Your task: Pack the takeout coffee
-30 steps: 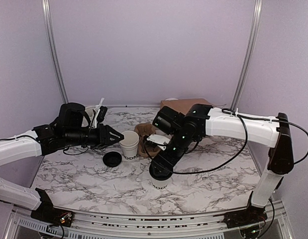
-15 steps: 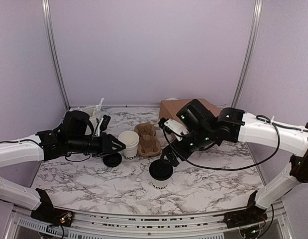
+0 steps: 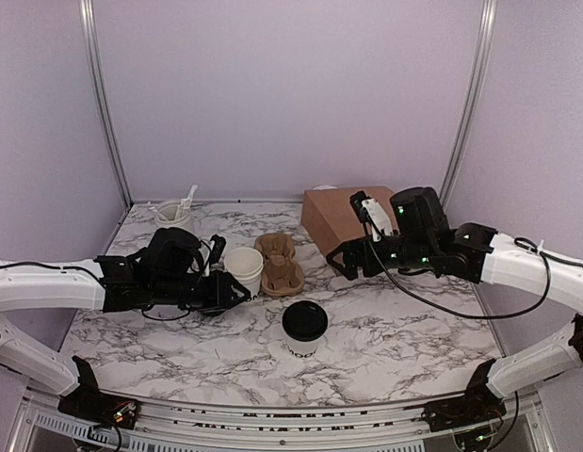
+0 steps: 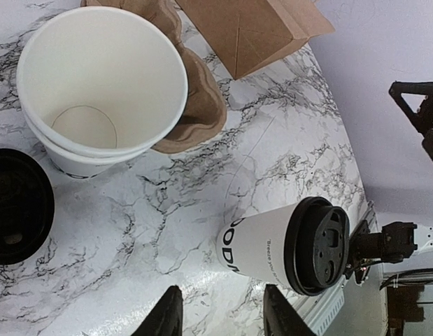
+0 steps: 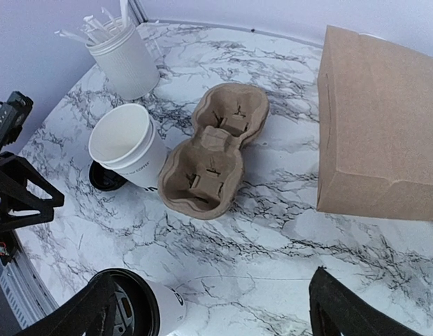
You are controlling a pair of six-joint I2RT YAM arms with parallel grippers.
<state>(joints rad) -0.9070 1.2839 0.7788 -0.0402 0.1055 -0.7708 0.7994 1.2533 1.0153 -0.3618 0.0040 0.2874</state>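
The takeout coffee (image 3: 304,328), a small white cup with dark lettering and a black lid, stands alone near the table's front middle. It also shows in the left wrist view (image 4: 286,241) and the right wrist view (image 5: 143,315). My left gripper (image 3: 233,290) is open and empty (image 4: 223,315), low over the table to the left of the coffee and apart from it. My right gripper (image 3: 344,262) is open and empty (image 5: 215,287), raised to the right of the brown pulp carrier (image 3: 280,264), in front of the paper bag.
An open lidless white cup (image 3: 244,271) stands left of the carrier (image 5: 213,157). A loose black lid (image 4: 17,206) lies beside it. A brown paper bag (image 3: 333,217) lies at the back right. A white tumbler with cutlery (image 3: 173,215) stands at the back left.
My right gripper has left the lidded cup and drawn back up and right towards the bag. My left gripper has moved down and slightly right, over the loose lid. The coffee stays put.
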